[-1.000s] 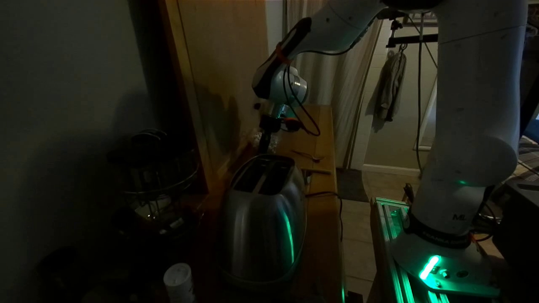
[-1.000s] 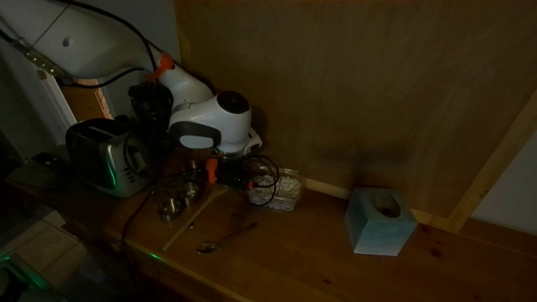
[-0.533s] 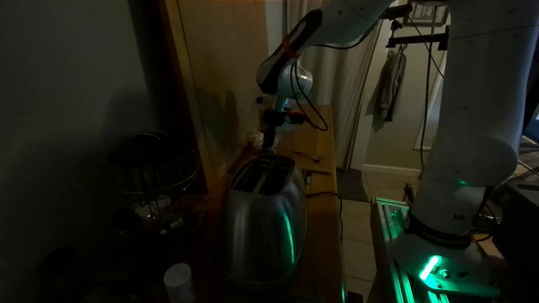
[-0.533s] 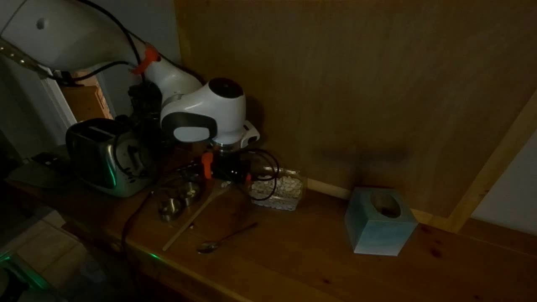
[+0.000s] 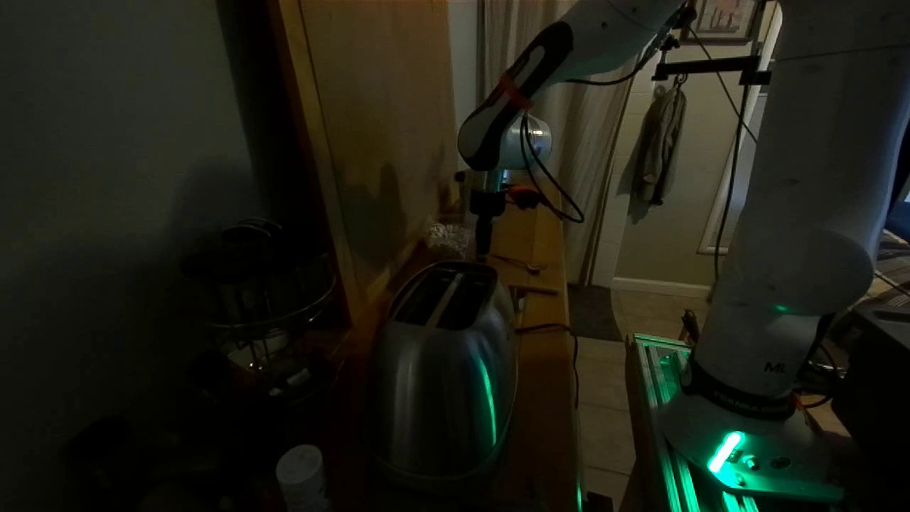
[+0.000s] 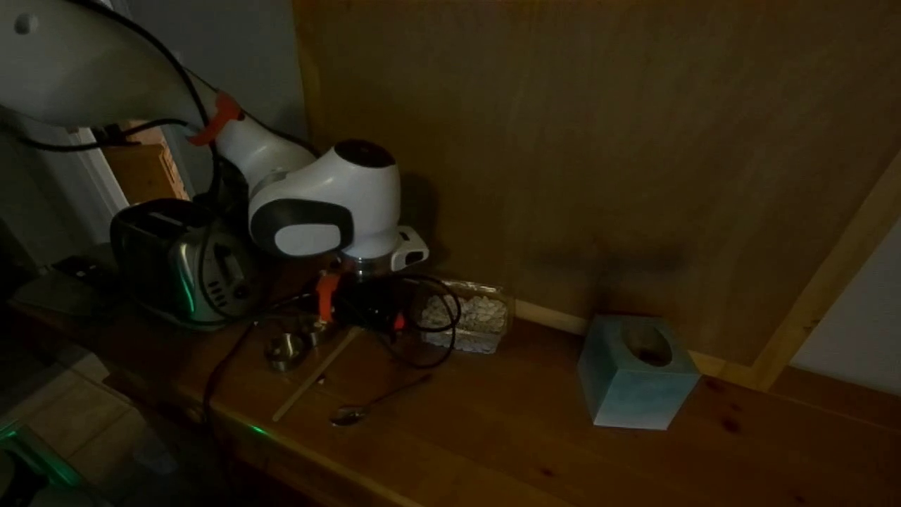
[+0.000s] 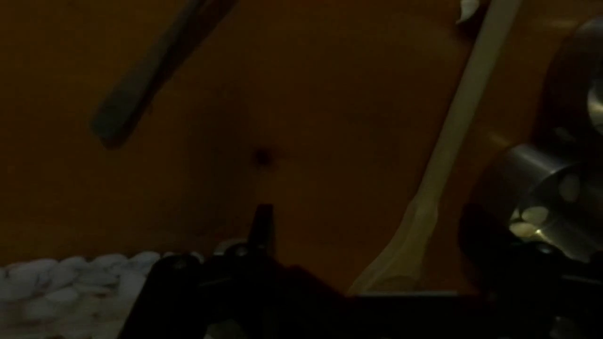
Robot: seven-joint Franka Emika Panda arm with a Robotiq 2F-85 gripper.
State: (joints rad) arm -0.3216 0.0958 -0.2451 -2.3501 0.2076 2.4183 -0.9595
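In the wrist view my gripper (image 7: 370, 216) stands open, its dark fingers wide apart with nothing held. A wooden spoon (image 7: 438, 174) lies on the counter below, seen through the gap; the gripper body hides part of its bowl. A steel cup (image 7: 532, 165) with a few white pieces inside is close by the right finger. At lower left is a clear container of white pieces (image 7: 66, 287), standing against the wood panel in an exterior view (image 6: 468, 317). A metal spoon (image 6: 350, 415) lies nearer the counter's front; its handle (image 7: 134, 94) shows in the wrist view.
A steel toaster (image 5: 444, 377) with a trailing black cord (image 6: 225, 366) stands beside the work area. A blue tissue box (image 6: 633, 384) is farther along the counter. A tall wood panel (image 6: 598, 155) backs it. A second steel cup (image 6: 284, 351) sits near the wooden spoon.
The arm has shifted away from the white-piece container toward the counter's front edge, rightward or leftward depending on the exterior view. The jaws have opened wider. The objects on the counter stay put.
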